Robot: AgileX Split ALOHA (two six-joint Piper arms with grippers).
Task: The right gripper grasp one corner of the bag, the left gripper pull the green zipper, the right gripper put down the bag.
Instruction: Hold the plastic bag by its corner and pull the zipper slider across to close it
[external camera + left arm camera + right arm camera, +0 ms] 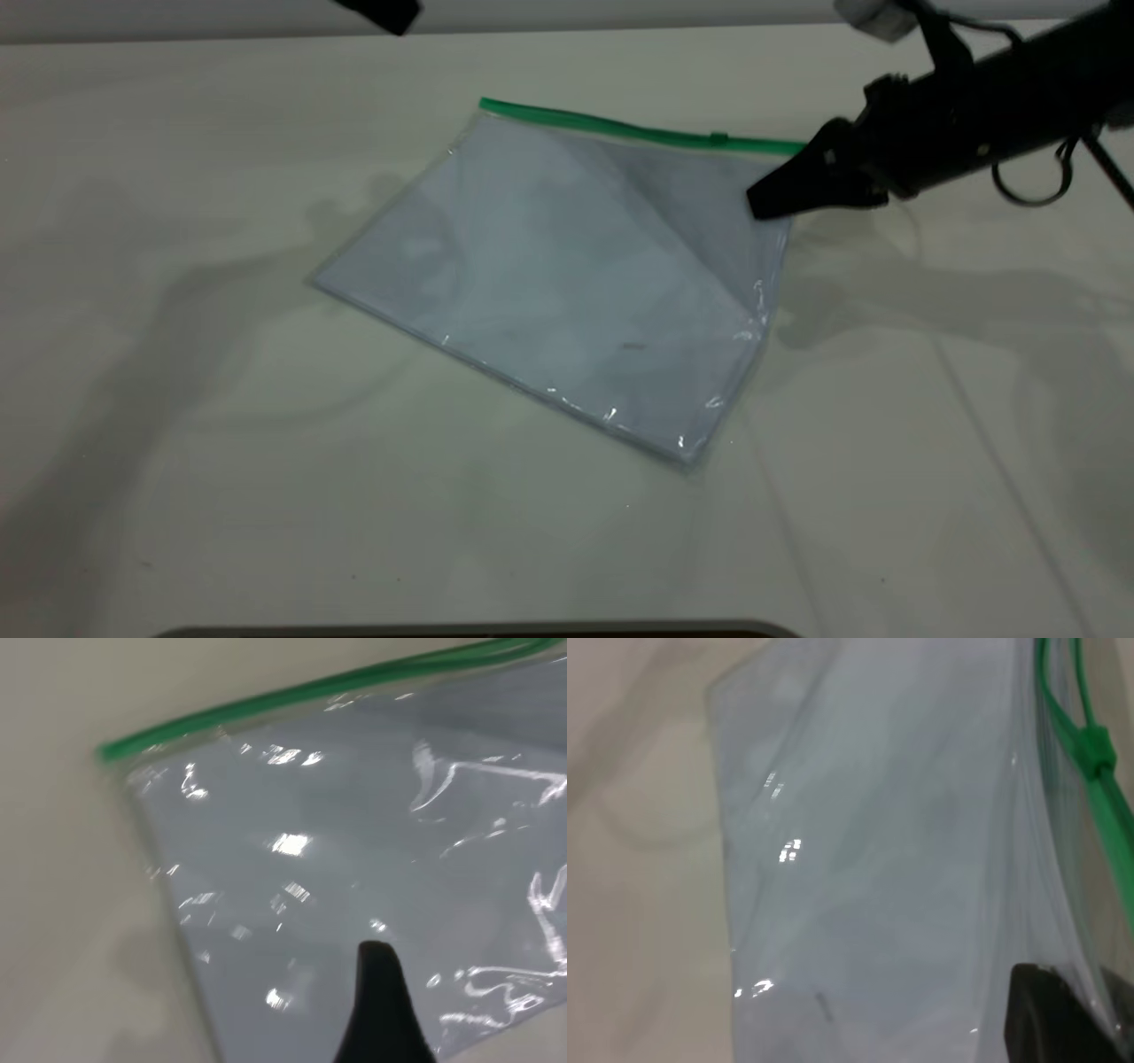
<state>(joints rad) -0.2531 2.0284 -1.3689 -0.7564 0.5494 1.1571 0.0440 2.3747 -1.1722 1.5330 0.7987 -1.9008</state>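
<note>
The large flat clear plastic bag point(567, 275) with pale grey-blue sheets inside is seen lying on the pale desk point(177, 443), toward the far edge and near the middle from left to right. Its thin bright green zipper point(620, 128) runs along the far long edge, roughly parallel to the desk's far edge. The small green slider tab point(718, 138) sits near the right end of that strip.

The black tapered right hand point(775, 197) is seen at the bag's far right corner, just below the strip's end. That corner is raised off the desk, so it is judged to be clamped, jaws closed on the plastic.

The black wedge-shaped left hand point(379, 992) hovers above the bag's left part; its opening cannot be told.

Judgement: the slider lies well to the right of the left hand, beside the right hand, so a reach along the strip's long axis is called for.
</note>
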